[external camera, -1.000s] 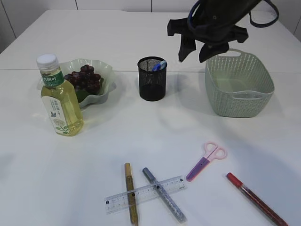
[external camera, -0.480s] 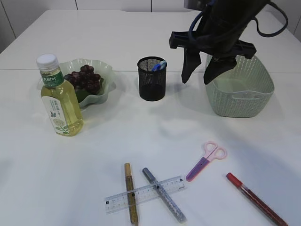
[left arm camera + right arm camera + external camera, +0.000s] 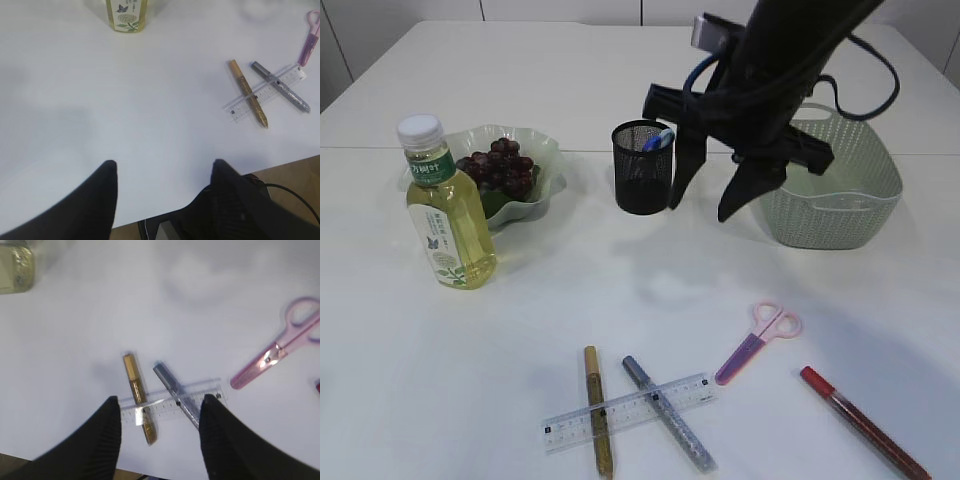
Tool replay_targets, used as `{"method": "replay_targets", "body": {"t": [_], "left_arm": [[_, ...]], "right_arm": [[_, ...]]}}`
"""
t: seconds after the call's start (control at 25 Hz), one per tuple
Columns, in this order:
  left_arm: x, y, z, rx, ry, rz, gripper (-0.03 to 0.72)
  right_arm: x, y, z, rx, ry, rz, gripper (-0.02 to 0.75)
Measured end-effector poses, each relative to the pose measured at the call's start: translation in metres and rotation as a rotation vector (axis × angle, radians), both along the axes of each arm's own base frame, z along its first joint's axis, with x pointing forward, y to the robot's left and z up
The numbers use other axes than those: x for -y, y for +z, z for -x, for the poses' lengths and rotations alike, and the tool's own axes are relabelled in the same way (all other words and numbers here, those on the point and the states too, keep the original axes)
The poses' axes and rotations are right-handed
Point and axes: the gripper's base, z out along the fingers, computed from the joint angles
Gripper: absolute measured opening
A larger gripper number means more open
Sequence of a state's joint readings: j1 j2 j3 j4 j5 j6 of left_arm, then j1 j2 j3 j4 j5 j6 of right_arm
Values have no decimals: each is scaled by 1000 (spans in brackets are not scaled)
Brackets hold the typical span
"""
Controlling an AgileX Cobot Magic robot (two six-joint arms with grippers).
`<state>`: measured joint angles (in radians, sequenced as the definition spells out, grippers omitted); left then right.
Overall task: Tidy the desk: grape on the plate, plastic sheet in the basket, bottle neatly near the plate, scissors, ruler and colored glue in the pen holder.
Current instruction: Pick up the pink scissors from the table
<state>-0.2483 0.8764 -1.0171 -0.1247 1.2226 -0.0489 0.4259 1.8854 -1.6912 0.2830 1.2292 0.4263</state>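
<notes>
ruler, glue sticks and scissors lying on the desk

the clear ruler (image 3: 628,412) is laid across the gold glue stick (image 3: 598,422) and silver glue stick (image 3: 669,413); the pink scissors (image 3: 758,341) are seen near them. above them the right gripper (image 3: 712,192) is held open and empty. the left gripper (image 3: 162,172) is also open, nothing gripped.

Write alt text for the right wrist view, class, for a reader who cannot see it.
The open right gripper hovers empty above a white table, where a clear ruler lies across a gold glue pen and a silver glue pen. Pink scissors lie to the right; part of a bottle shows top left.
</notes>
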Motion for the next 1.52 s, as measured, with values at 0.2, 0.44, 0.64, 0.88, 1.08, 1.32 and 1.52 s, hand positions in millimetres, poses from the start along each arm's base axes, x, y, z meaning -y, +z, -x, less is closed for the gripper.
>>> {"method": "replay_targets", "body": {"t": [0.2, 0.44, 0.64, 0.88, 1.08, 1.32, 1.52], "left_arm": [[4, -1, 3, -17, -37, -10, 433], [12, -1, 6, -11, -105, -28, 433], [15, -1, 8, -10, -129, -35, 433], [15, -1, 8, -9, -128, -37, 433], [15, -1, 8, -12, -126, -37, 433], [15, -2, 8, -15, -126, -40, 433], [15, -2, 8, -15, -126, -40, 433]], "right_arm": [[11, -39, 24, -170, -87, 70, 405], [32, -49, 46, -208, -204, 194, 405], [33, -47, 47, -222, -323, 196, 405], [40, -47, 44, -186, -361, 259, 405], [46, -48, 42, -143, -356, 318, 405], [39, -56, 41, -217, -490, 271, 405], [32, -70, 38, -283, -533, 242, 405]]}}
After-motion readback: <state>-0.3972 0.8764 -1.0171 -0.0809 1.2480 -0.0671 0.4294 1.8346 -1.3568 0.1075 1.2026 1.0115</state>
